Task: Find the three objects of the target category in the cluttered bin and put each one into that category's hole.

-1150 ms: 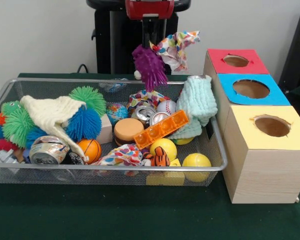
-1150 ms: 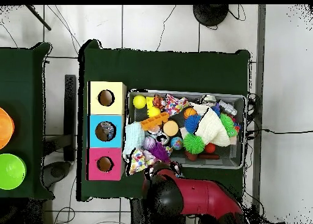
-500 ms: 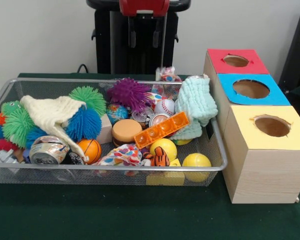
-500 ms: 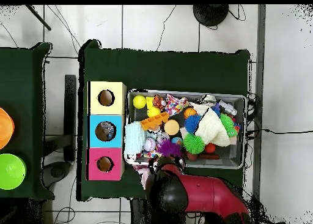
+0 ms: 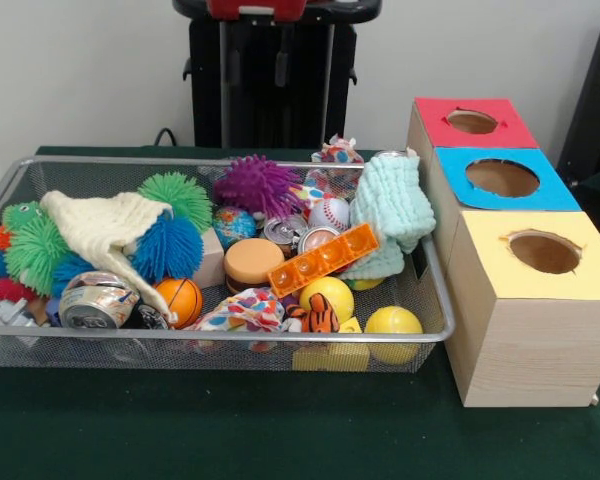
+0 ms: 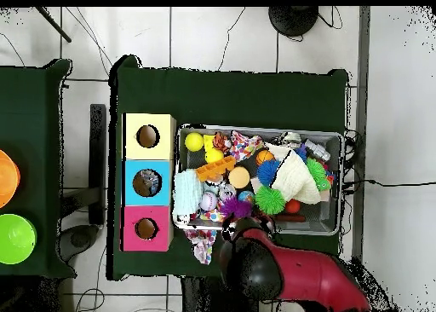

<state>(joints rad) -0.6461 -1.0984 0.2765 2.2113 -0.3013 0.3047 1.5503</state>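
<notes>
We see the red and black arm (image 6: 298,274) drawn back over the table edge beside the wire bin (image 5: 220,350), its gripper (image 5: 257,8) barely showing at the top of the front view, but open and empty. The bin holds a cream cloth (image 5: 105,228), a mint cloth (image 5: 392,205), a purple spiky ball (image 5: 257,186), an orange tray (image 5: 323,260) and yellow balls (image 5: 392,322), while the red box (image 5: 472,122), blue box (image 5: 502,178) and yellow box (image 5: 540,255) stand beside it.
</notes>
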